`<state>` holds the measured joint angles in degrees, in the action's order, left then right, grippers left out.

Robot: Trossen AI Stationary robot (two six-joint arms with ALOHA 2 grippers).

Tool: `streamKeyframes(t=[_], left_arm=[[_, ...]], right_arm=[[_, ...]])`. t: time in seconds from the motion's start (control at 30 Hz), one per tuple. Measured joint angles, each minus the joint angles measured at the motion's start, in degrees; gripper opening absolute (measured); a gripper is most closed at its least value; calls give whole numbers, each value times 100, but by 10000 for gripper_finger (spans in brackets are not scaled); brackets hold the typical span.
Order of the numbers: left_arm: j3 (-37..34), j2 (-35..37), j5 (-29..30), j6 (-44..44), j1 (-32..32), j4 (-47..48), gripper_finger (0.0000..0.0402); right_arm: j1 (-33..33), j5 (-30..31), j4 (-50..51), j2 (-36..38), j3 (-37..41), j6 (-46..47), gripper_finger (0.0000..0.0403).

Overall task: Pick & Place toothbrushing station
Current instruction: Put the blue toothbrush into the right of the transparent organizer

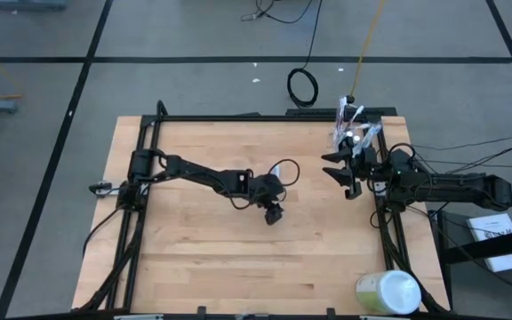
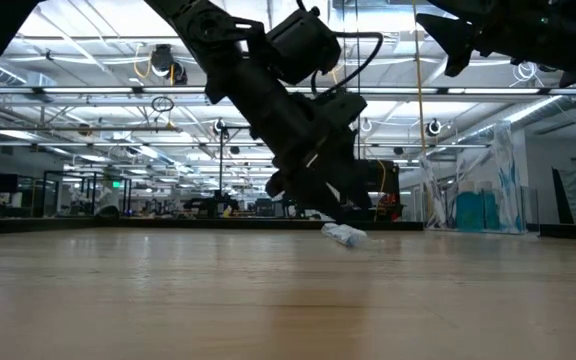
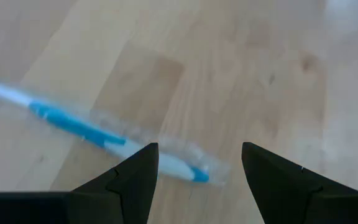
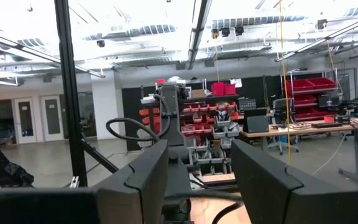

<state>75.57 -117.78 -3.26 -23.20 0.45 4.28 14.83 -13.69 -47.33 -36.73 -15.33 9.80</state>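
One toothbrush (image 3: 98,134) lies flat, slanting diagonally.

Left tool (image 3: 194,180) low at table centre, fingers apart, right tool (image 1: 338,166) raised, open.

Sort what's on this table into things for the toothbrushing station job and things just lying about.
For the job:
- blue-and-white toothbrush in a clear wrapper, lying on the wood below the open left gripper
- cluster of toothbrushes and tubes at the table's far right edge, beside the open right gripper

Just lying about:
- pale green-and-white round container at the near right corner
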Motion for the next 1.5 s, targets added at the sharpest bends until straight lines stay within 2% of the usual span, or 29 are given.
streamKeyframes(t=[0.2,0.3,0.37,0.47,0.53,0.87,1.13,1.27,1.5], left_arm=[[-2,0,-200,-181,20,218,239],[-4,0,-99,-255,-26,112,239],[-4,0,255,-349,-65,123,239],[-4,-61,1142,-500,-120,313,239],[-11,-101,1380,-577,-121,403,239],[9,-567,1300,-524,-183,-229,239],[28,-604,1549,-181,-225,211,236],[17,-599,1459,-90,-207,277,198],[3,-599,1429,72,-170,338,75]], right_arm=[[0,2,1,0,0,0,166],[0,4,0,0,0,0,166],[0,4,0,0,0,0,166],[0,6,0,2,-2,0,166],[0,7,0,0,-2,1,166],[-10,28,-71,-15,-4,2,166],[-22,33,-70,-35,-4,2,166],[-22,36,-68,-36,-4,2,166],[-22,35,-43,-36,-4,2,166]])
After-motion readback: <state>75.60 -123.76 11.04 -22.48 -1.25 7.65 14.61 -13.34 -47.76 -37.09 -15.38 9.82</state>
